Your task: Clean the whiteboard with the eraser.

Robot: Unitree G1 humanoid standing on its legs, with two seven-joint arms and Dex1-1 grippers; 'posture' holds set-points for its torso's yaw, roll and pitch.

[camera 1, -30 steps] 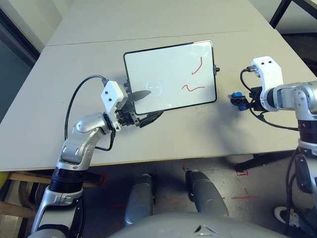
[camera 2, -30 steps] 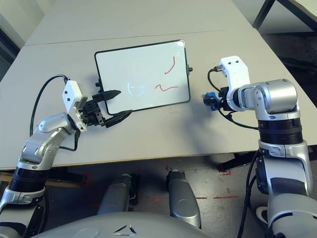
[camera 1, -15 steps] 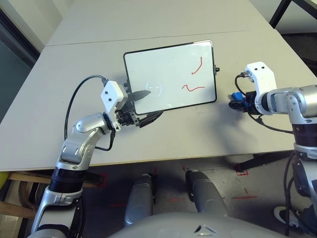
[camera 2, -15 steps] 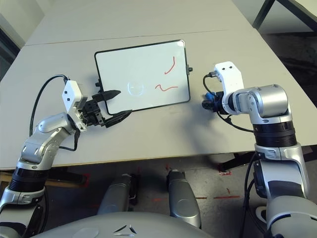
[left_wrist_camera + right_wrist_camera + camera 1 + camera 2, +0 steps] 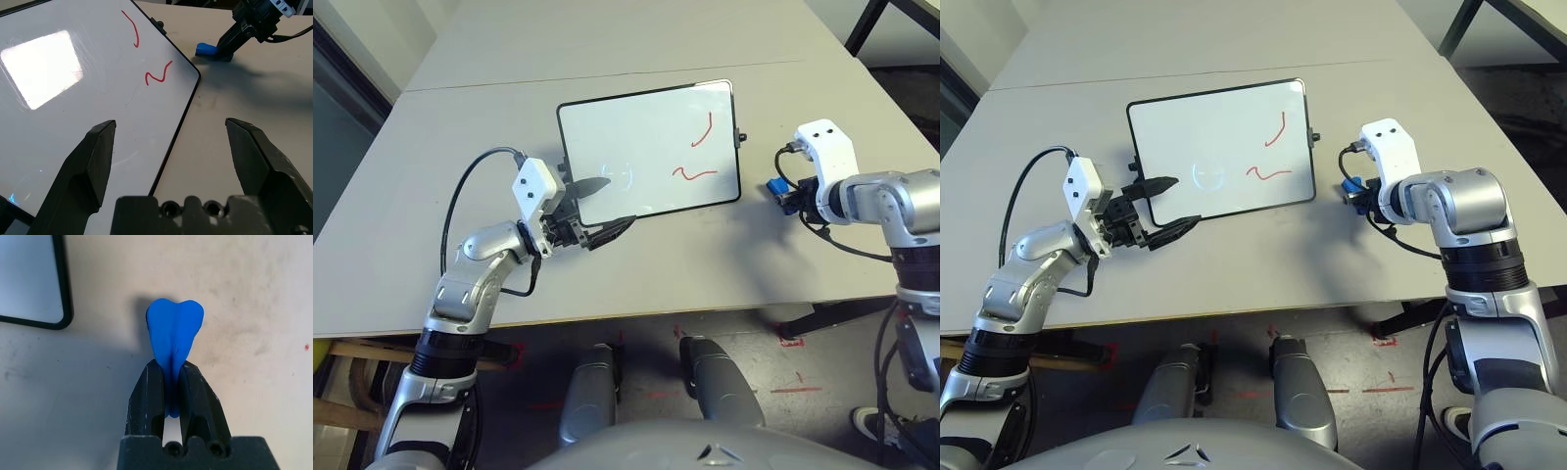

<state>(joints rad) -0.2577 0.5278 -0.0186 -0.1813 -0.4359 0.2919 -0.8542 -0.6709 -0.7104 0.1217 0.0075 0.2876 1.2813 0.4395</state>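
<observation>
Bench (image 5: 636, 274): pale grey surface carrying the whiteboard.
Eraser (image 5: 174, 335): pinched in right end effector (image 5: 171, 382), beside the board's right edge.
Whiteboard (image 5: 636, 147): flat, red scribbles.
Left end effector (image 5: 178, 147): spread wide, empty, over the board's near corner.

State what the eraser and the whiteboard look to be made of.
The eraser: likely soft foam or rubber, matte blue; it pinches in where the right gripper squeezes it. The whiteboard: hard glossy white surface that mirrors a bright light patch, probably coated board or plastic, in a thin black frame.
</observation>
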